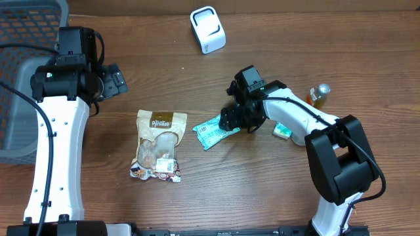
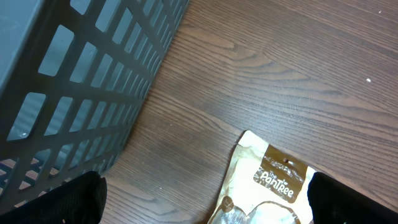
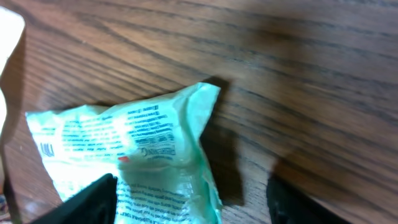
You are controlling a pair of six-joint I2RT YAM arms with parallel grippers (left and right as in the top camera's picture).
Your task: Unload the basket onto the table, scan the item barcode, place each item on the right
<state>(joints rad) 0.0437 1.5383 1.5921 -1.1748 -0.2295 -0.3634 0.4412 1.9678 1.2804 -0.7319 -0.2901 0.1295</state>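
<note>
Packet (image 3: 143,149) | between right fingers (image 3: 93,202), gap on right side only | on table (image 3: 298,74)

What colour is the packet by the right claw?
The packet is mint green with dark print; the right wrist view shows it best.

A mock shop checkout: wooden table (image 1: 275,190), grey basket (image 1: 20,39), white scanner (image 1: 208,29), snack bag (image 1: 157,145).

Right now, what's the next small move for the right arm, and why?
Probably close the right gripper on the teal packet. Wrist view shows its jaws apart, straddling the packet's end, which lies flat, not pinched. The white scanner sits at the far edge, so a grip likely comes first.
</note>
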